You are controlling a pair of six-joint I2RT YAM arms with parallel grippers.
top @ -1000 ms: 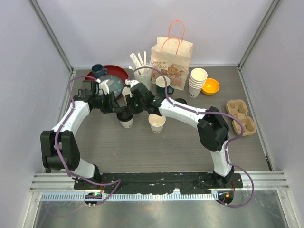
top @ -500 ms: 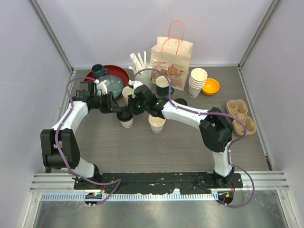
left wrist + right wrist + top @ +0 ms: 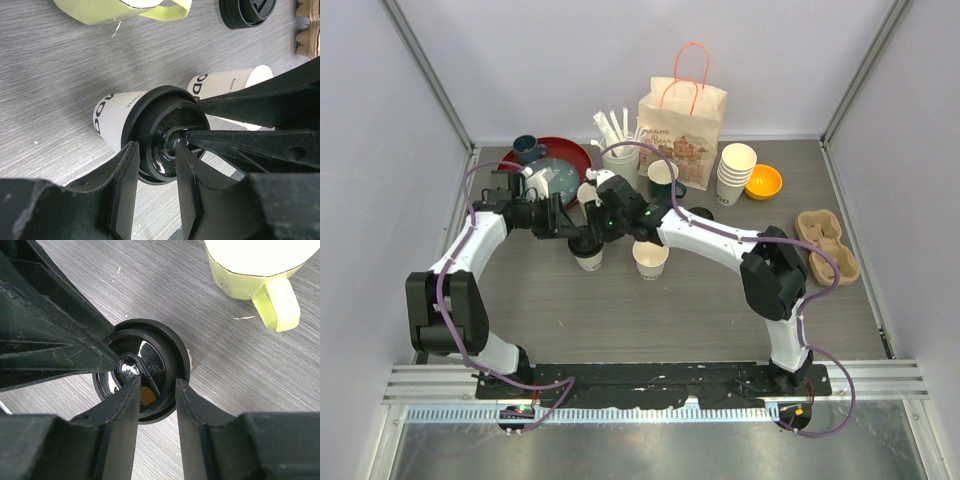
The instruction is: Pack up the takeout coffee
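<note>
Takeout coffee on grey table (image 3: 700, 310), paper bag (image 3: 682, 120) at back, cup carrier (image 3: 828, 245) far right.
Upright lidded cup (image 3: 587, 255) left of centre, lidless cup (image 3: 650, 258) just beside it, spare black lid (image 3: 248, 12) loose on table nearby. Narrow gap in left fingers (image 3: 122, 190) and in right fingers (image 3: 120, 415), tips of both on the lidded cup's lid (image 3: 160, 360), nothing clamped between.

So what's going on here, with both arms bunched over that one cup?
Both arms are working on one takeout coffee cup mid-table. The left gripper and right gripper meet over its black lid, apparently seating it. The second cup stands lidless beside it, and a spare black lid lies on the table. Neither cup is in the cardboard carrier yet.
</note>
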